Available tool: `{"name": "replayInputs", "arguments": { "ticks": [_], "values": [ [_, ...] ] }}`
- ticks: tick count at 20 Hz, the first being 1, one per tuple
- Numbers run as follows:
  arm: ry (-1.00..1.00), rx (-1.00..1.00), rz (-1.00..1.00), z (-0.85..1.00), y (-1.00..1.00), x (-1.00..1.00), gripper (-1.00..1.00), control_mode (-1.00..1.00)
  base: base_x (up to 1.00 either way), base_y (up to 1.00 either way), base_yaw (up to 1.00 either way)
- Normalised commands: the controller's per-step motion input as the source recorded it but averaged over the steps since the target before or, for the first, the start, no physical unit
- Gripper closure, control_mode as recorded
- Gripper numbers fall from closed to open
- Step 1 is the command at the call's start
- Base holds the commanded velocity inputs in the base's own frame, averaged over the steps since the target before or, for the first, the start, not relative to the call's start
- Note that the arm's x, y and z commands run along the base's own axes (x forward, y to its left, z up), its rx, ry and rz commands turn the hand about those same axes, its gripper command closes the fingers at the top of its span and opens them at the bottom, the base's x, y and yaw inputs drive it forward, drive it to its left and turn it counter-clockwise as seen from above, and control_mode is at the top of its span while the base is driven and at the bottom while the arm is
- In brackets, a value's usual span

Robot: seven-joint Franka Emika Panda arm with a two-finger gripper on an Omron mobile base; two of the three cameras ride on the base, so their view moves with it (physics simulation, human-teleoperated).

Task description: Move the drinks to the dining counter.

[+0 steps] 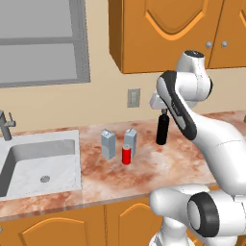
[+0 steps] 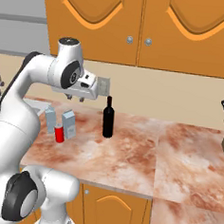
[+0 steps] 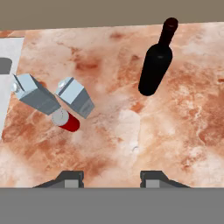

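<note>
Overhead, the gripper (image 3: pixel 111 178) hangs open and empty above the marble bench (image 3: pixel 175 131), the black bottle (image 3: pixel 155 65) right of two cartons (image 3: pixel 75 96) and a red can (image 3: pixel 66 120).

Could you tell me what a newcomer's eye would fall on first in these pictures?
The black bottle stands upright, apart, on the marble counter. Nearer the sink, two cartons flank a red can. The gripper hovers above them, holding nothing.

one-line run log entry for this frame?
phase: pre-grasp | gripper: empty, above counter | black bottle, two cartons, red can: upright beside sink | moved: none
</note>
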Motion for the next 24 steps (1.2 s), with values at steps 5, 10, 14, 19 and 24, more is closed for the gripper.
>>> {"name": "replayInputs", "arguments": {
  "ticks": [5, 10, 14, 19, 24],
  "values": [
    [0.00, 0.01, 0.00, -0.08, 0.33, -0.17, -1.00, -1.00, 0.00, 0.00, 0.00],
    [0.00, 0.11, 0.00, -0.13, 0.18, -0.11, -1.00, -1.00, 0.00, 0.00, 0.00],
    [-0.03, -0.03, 0.01, 0.00, 0.22, -0.26, -1.00, -1.00, 0.00, 0.00, 0.00],
    [-0.12, -0.14, 0.09, 0.00, 0.37, -0.23, -1.00, -1.00, 0.00, 0.00, 0.00],
    [-0.02, -0.16, 0.19, 0.00, 0.57, -0.13, -1.00, -1.00, 0.00, 0.00, 0.00]
  ]
}}
